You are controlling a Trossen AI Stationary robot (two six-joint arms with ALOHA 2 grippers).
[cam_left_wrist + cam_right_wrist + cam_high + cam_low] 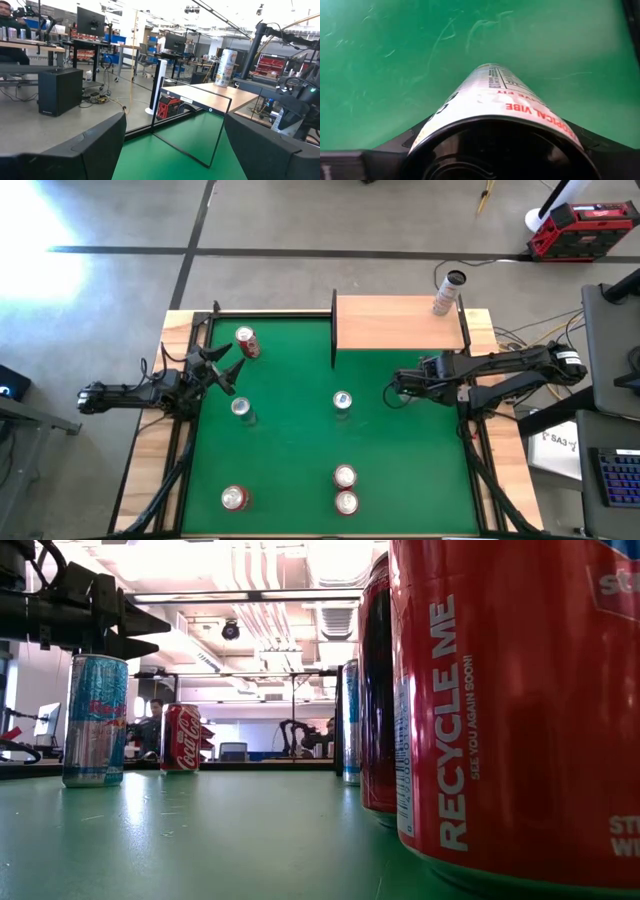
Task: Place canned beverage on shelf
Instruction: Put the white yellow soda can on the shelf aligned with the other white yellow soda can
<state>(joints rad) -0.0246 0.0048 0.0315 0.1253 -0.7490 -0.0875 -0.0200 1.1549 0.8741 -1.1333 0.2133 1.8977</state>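
The shelf (395,323), a light-wood board with thin black posts, stands at the table's far edge and carries one upright white can (447,293). It also shows in the left wrist view (200,97). My right gripper (398,390) is over the green felt in front of the shelf, shut on a white canned beverage (495,100) printed "TROPICAL VIBE". My left gripper (222,366) is open and empty at the table's left, between a red can (246,342) and a blue-silver can (241,409). Its fingers show wide apart in the left wrist view (172,150). My right gripper pinches the white can between its two fingers, one on each side of the can's wall (427,131) near the end that faces the wrist camera. The can lies along the fingers. Its other end (492,67) points toward the felt; whether it touches, I cannot tell.
Other cans stand on the felt: a blue one at the middle (342,402), two red ones near the front (345,489) and a red one at front left (234,498). In the low view the near red cans (500,700) hide the right side.
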